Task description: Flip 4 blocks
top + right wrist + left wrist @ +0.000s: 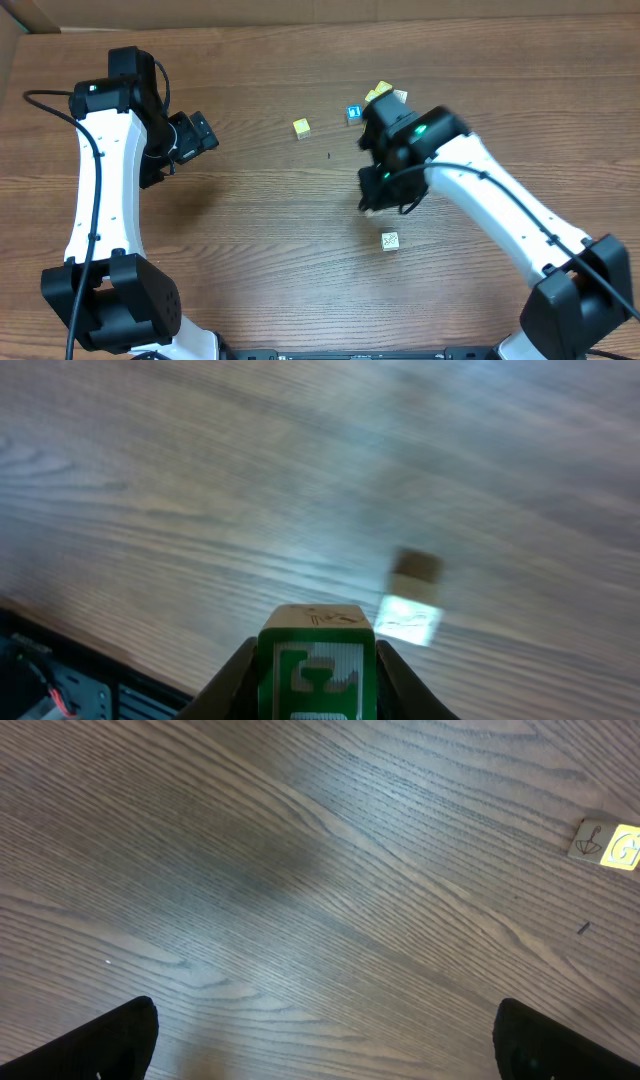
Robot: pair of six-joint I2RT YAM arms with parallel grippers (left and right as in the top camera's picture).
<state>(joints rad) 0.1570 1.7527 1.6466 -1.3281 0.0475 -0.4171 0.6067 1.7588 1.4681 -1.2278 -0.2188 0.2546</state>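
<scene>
Grippers differed: the right gripper (317, 695) clamped one green-faced block (317, 660) above the table (250, 230); the left gripper (325, 1045) gaped empty. On it lay one yellow block (301, 127), a second yellow block (378, 94), one cream block (390, 241), one blue-faced cube (353, 113).

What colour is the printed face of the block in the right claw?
Green with white markings; the block shows best in the right wrist view.

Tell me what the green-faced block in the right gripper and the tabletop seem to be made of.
The green-faced block is probably wood: its top face is bare tan with a dark line drawing, and its front is painted matte green and cream. The tabletop shows brown wood grain with a soft glare, so it is wood or a wood-look laminate; I cannot tell which.
</scene>
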